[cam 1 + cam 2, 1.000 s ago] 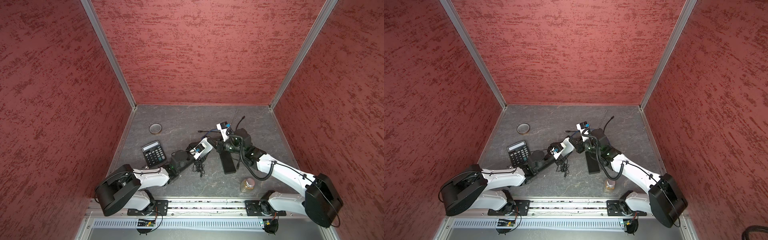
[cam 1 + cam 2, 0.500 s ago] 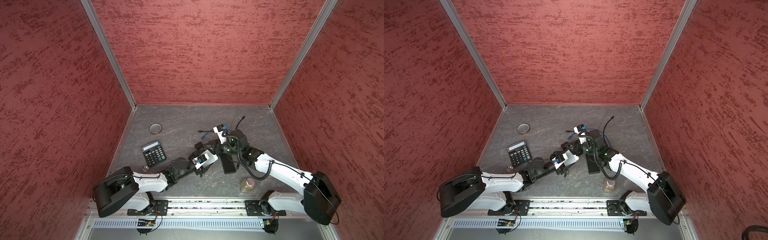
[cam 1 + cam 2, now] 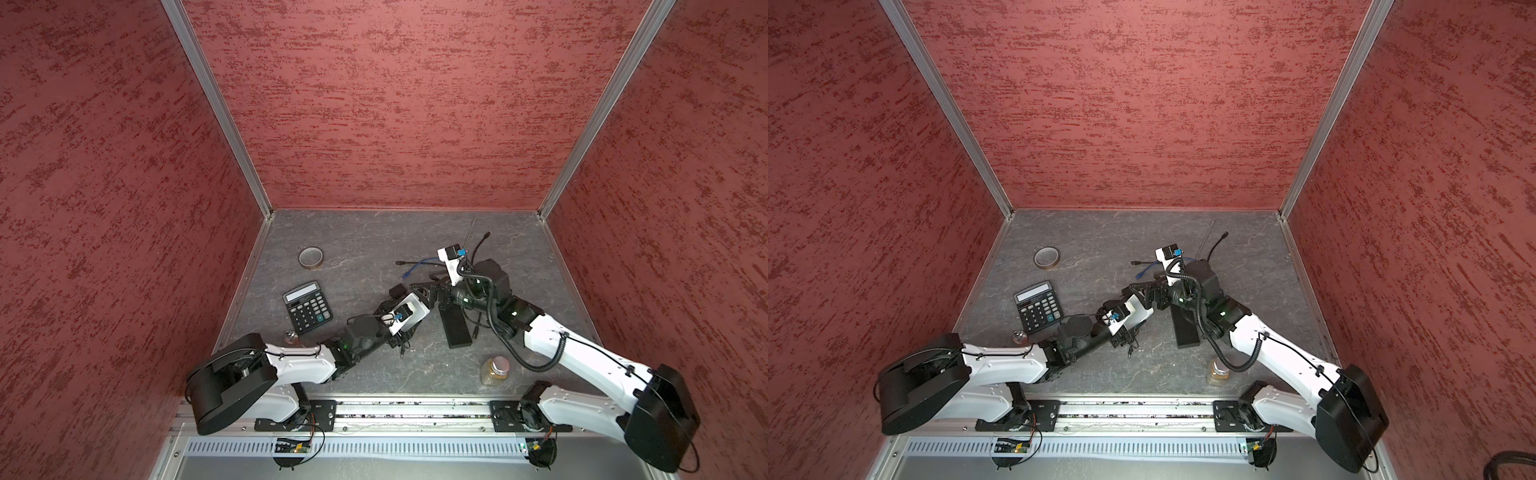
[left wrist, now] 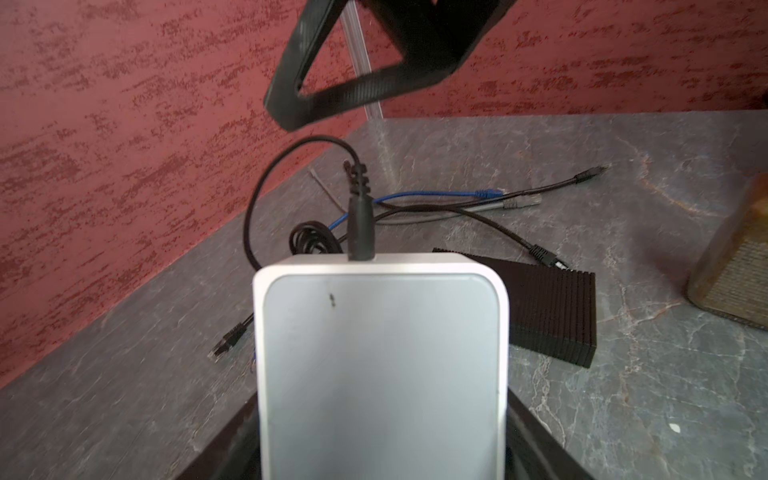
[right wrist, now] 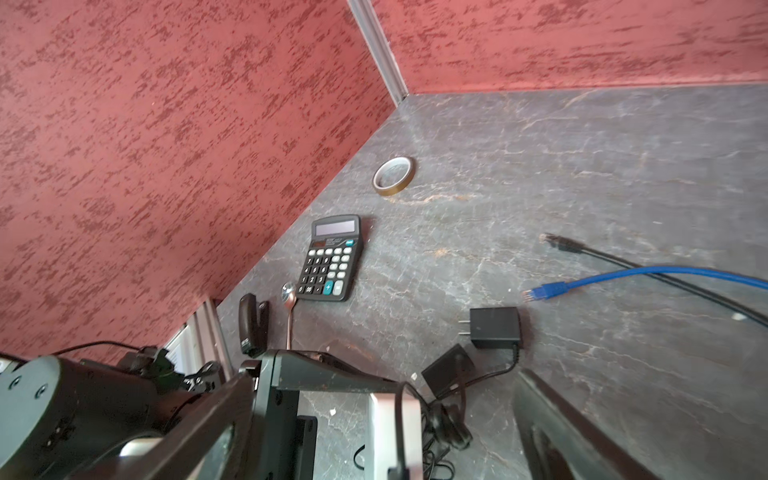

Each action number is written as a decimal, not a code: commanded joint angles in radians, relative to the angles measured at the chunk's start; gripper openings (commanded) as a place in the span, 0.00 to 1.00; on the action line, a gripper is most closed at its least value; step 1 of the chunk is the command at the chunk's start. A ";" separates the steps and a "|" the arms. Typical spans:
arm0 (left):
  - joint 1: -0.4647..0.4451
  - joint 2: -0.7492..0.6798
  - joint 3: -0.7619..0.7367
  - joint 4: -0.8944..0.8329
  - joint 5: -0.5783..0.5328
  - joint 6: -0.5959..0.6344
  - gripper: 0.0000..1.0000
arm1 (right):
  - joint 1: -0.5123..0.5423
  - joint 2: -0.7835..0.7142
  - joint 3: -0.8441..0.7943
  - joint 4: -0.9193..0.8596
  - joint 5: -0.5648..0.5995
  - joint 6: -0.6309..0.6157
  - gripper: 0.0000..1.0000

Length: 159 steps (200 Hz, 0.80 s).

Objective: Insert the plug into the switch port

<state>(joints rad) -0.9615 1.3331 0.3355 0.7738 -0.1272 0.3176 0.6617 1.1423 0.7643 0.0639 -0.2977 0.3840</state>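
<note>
My left gripper is shut on the white switch, its dark fingers pressed against both sides. The black plug stands in the port on the switch's far edge, and its cable loops away to the floor. My right gripper is open, its jaws spread wide either side of the switch's edge without touching the plug. In both top views the switch is lifted off the floor at mid-table, with the right gripper just beyond it.
A calculator, tape roll and spoon lie to the left. A black ribbed block and a jar are on the right. Blue cable and black cables lie behind. The power adapter rests on the floor.
My right gripper was shut at the switch's end a second ago and has since opened wide. The left arm with the switch shifted slightly toward the front.
</note>
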 commanded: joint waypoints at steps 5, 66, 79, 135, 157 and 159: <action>-0.006 -0.022 0.070 -0.148 -0.093 -0.059 0.43 | -0.007 -0.028 0.008 -0.026 0.132 -0.010 0.99; -0.005 0.004 0.285 -0.543 -0.210 -0.315 0.40 | -0.013 -0.076 -0.025 -0.097 0.365 -0.022 0.99; 0.000 0.016 0.311 -0.591 -0.213 -0.360 0.41 | -0.017 -0.087 -0.034 -0.104 0.386 -0.022 0.99; 0.038 0.058 0.394 -0.760 -0.097 -0.461 0.43 | -0.027 -0.143 -0.075 -0.116 0.448 -0.029 0.99; 0.038 0.086 0.416 -0.787 -0.075 -0.488 0.43 | -0.029 -0.138 -0.085 -0.127 0.462 -0.036 0.99; 0.038 0.089 0.418 -0.787 -0.075 -0.491 0.43 | -0.030 -0.138 -0.086 -0.128 0.464 -0.036 0.99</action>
<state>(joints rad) -0.9241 1.3964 0.7151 0.0456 -0.2417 -0.1188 0.6407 1.0126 0.6941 -0.0463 0.1081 0.3546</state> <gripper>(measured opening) 0.728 0.987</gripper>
